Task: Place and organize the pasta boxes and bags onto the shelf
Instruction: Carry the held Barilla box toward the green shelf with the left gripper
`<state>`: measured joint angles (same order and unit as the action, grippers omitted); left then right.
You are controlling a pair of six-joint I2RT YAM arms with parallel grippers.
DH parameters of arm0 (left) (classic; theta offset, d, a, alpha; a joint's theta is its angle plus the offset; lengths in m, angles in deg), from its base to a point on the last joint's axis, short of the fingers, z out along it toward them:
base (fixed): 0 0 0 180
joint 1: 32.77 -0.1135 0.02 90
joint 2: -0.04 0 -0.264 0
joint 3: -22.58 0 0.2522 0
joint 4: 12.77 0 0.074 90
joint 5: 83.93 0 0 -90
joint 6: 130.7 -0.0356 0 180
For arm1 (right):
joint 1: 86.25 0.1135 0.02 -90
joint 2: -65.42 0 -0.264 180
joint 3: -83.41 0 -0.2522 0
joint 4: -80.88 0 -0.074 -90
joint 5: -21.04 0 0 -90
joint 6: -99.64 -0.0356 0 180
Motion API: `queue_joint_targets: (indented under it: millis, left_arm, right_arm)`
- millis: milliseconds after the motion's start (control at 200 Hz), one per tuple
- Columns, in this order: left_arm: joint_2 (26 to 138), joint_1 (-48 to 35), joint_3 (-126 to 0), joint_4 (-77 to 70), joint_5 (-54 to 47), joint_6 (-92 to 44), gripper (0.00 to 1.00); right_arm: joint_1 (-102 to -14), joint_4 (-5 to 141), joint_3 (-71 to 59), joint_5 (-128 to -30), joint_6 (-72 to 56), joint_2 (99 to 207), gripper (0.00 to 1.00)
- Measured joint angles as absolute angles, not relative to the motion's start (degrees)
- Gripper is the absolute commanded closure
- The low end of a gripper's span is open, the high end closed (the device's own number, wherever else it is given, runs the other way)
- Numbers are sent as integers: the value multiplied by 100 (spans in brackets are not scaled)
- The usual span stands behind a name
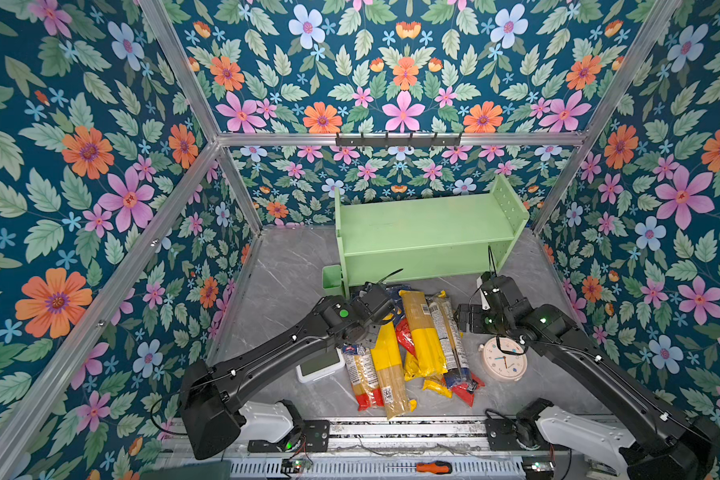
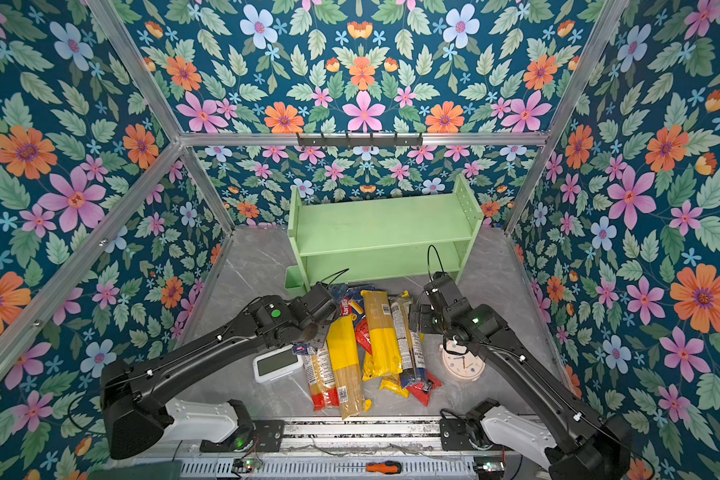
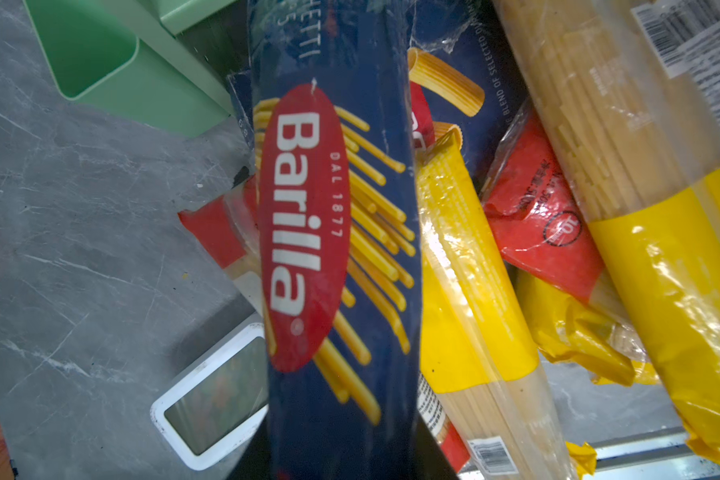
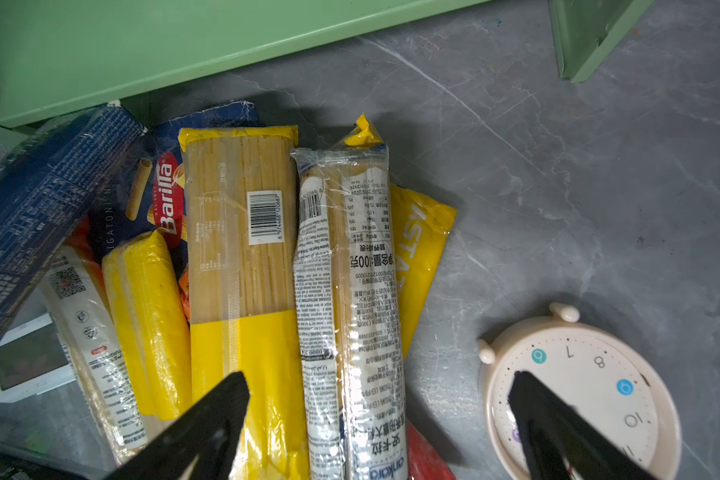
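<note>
There are two Barilla packs. The long spaghetti pack (image 3: 337, 249) is clamped in the closed jaws of the left gripper (image 3: 341, 461) and held over the left side of the pile. The wide tube-pasta pack (image 4: 142, 195) lies under the bags, just in front of the one green shelf (image 1: 425, 224). I count six bags (image 1: 422, 332) heaped on the table (image 1: 283, 266); more may be hidden below. The right gripper (image 4: 379, 380) hangs over them with jaws wide, holding nothing. One clock (image 1: 504, 358) lies beside the pile.

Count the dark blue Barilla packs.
2. The long spaghetti pack is held by the left gripper; the wide rigatoni pack lies under the bags, near the shelf. Others may be buried.
</note>
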<state>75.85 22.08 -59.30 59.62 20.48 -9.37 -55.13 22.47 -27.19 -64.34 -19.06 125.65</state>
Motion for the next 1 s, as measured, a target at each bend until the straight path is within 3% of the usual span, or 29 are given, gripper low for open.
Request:
queue_joint_targets:
  millis: [200,510,1000]
  left_arm:
    - [7805,2156,-6162,6144,2118,-1108,88]
    - [7937,2149,-6363,6334,1923,-1385,91]
    - [7259,2156,-6577,6898,2055,-1252,91]
  right_arm:
    - [-5513,2267,-2715,-6519,-1906,12667,1]
    - [-5513,2252,-2704,-6536,-1906,12654,1]
    - [-5513,2287,-2643,-6582,-1904,12787,1]
